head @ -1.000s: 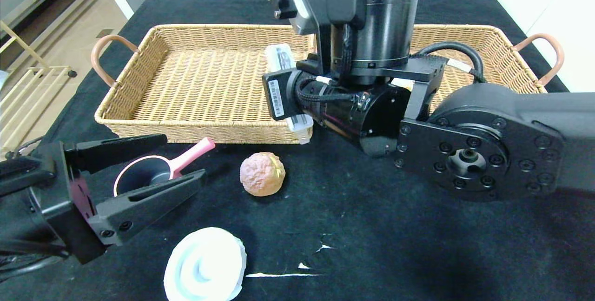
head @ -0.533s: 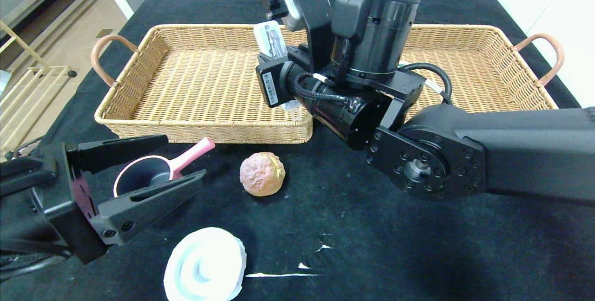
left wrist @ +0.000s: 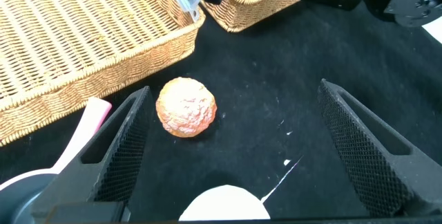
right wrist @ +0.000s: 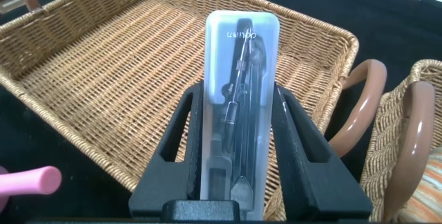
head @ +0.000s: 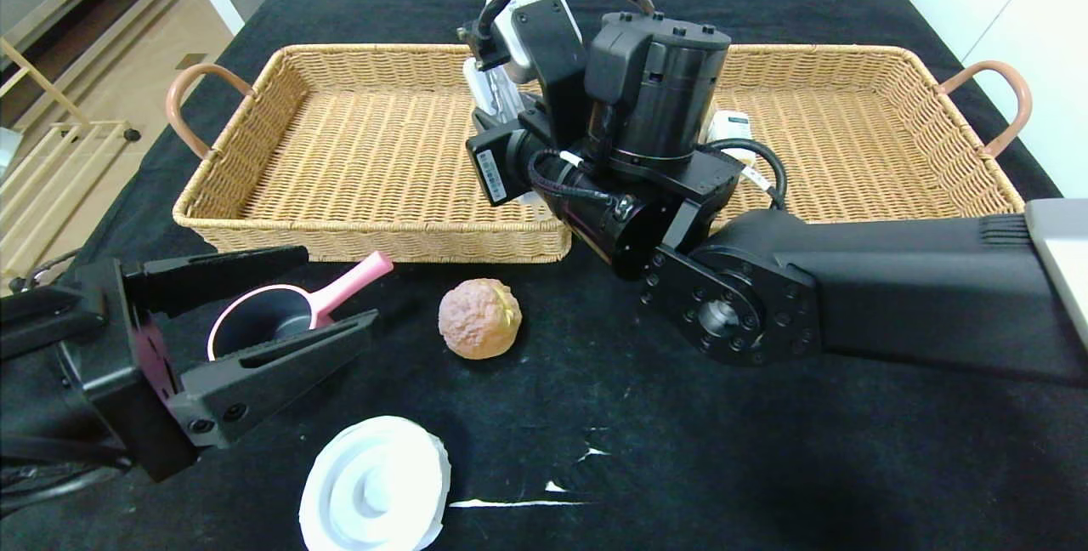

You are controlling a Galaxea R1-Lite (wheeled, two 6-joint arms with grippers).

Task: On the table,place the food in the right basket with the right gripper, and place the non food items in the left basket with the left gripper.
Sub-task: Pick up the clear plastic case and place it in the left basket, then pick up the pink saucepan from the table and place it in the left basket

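Note:
My right gripper is shut on a clear plastic case with a drawing compass inside, holding it above the inner end of the left basket. From the head, only a sliver of the case shows behind the wrist. The right basket lies beside it. A round pink-brown bun sits on the black cloth in front of the baskets. My left gripper hovers open low at the front left, a small pink-handled pan outside its left finger. The bun lies just ahead of its jaws.
A white round lid lies near the table's front edge, below the left gripper. The basket handles meet in the middle, close to the right gripper. A small white thing shows in the right basket behind the right arm.
The right arm has swung back and away from me, carrying the case farther over the left basket. The left gripper, bun, pan and lid have not moved.

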